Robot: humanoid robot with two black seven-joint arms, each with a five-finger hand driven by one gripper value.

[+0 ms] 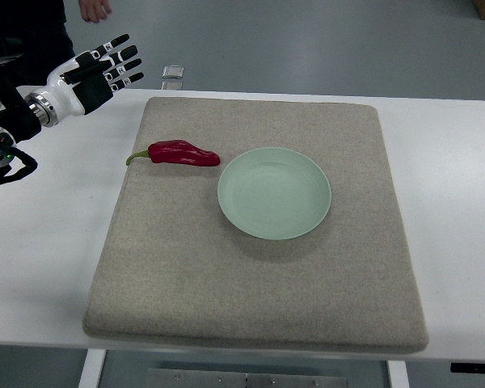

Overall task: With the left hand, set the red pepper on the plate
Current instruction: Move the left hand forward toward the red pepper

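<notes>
A red pepper with a green stem lies on the beige mat, its tip just left of the plate. The pale green plate sits empty at the mat's middle. My left hand is white and black and hovers over the table's far left corner, up and left of the pepper and well apart from it. Its fingers are spread and hold nothing. The right arm does not show.
The beige mat covers most of the white table. A person's hand and dark clothing show at the top left behind the table. A small clear object lies past the table's far edge.
</notes>
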